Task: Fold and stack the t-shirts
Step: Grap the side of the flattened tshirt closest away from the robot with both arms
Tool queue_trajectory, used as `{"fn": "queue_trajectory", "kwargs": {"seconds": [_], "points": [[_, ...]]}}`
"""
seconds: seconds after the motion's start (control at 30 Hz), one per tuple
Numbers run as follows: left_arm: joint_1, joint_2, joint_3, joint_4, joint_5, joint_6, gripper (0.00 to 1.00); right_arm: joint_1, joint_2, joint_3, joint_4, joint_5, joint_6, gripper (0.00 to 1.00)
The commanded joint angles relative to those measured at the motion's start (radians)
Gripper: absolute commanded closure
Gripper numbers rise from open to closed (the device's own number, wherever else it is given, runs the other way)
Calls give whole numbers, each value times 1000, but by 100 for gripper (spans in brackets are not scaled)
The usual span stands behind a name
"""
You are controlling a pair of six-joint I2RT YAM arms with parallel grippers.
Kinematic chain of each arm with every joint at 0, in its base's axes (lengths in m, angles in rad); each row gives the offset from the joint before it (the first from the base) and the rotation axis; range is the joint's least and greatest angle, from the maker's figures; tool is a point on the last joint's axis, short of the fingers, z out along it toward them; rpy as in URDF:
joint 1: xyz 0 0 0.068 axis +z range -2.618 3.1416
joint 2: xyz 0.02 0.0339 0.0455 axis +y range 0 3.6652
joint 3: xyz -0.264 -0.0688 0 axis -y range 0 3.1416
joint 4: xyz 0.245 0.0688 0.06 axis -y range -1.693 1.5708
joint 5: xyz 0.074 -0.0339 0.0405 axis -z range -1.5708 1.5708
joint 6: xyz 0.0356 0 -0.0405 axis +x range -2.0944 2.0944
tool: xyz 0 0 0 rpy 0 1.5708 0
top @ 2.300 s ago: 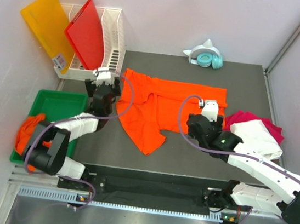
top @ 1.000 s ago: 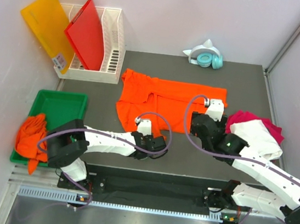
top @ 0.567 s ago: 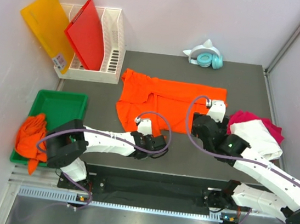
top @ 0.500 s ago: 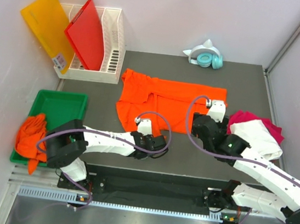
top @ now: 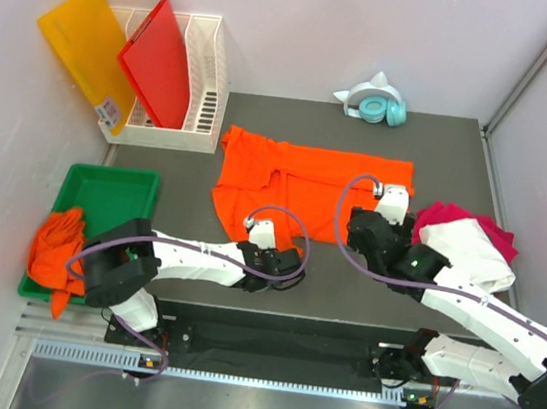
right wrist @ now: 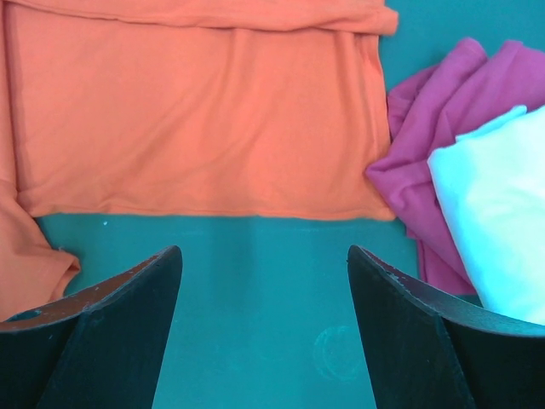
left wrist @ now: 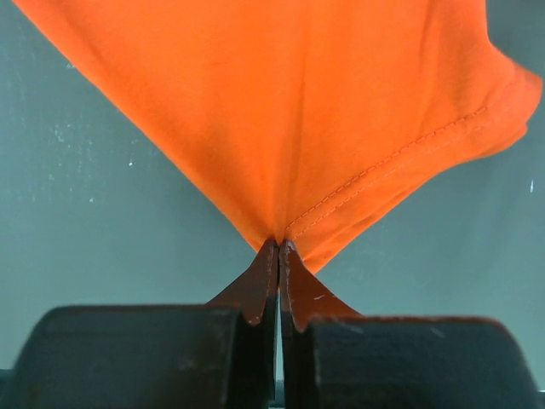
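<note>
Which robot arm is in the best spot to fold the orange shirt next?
Left, probably. The left gripper is shut on the near corner of the bright orange cloth t-shirt, ready to pull it over. The right gripper hangs open above the dark table, holding nothing.

We count three separate t-shirts: one bright orange cloth t-shirt [top: 331, 187] spread on the bench [top: 451, 157], with one white cloth t-shirt [top: 469, 249] and one magenta-pink cloth t-shirt [top: 436, 214] bunched just right of it. Far to its left lies one crumpled orange cloth heap [top: 55, 241]; how many shirts it holds we cannot tell. Behind and left of the spread shirt we count two boards, one flat red plastic board [top: 160, 58] and one flat yellow-orange plastic board [top: 84, 38], and one white plastic basket [top: 211, 85]. One green plastic tray [top: 114, 189] sits left of it, and one pair of teal headphones [top: 379, 109] behind it.
</note>
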Motion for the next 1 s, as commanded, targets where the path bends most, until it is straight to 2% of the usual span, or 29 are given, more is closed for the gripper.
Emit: {"fn": "queue_trajectory", "kwargs": {"seconds": [0.0,0.17,0.23,0.43,0.67,0.97], "points": [[-9,-48,-15,-55,-42,-55,100,-20,6,-1,-25,37,74,21],[-6,-129,11,-234,-141,-103,100,-74,25,-27,-58,0,117,21],[-6,-158,9,-256,-174,-103,100,-97,36,-54,-55,-28,139,21],[-5,-172,14,-280,-192,-71,100,-181,81,-110,1,-124,172,23],[-5,-189,14,-267,-187,-19,100,-365,168,-160,78,-235,215,24],[-5,-180,25,-240,-173,43,100,-459,280,-145,150,-249,194,25]]}}
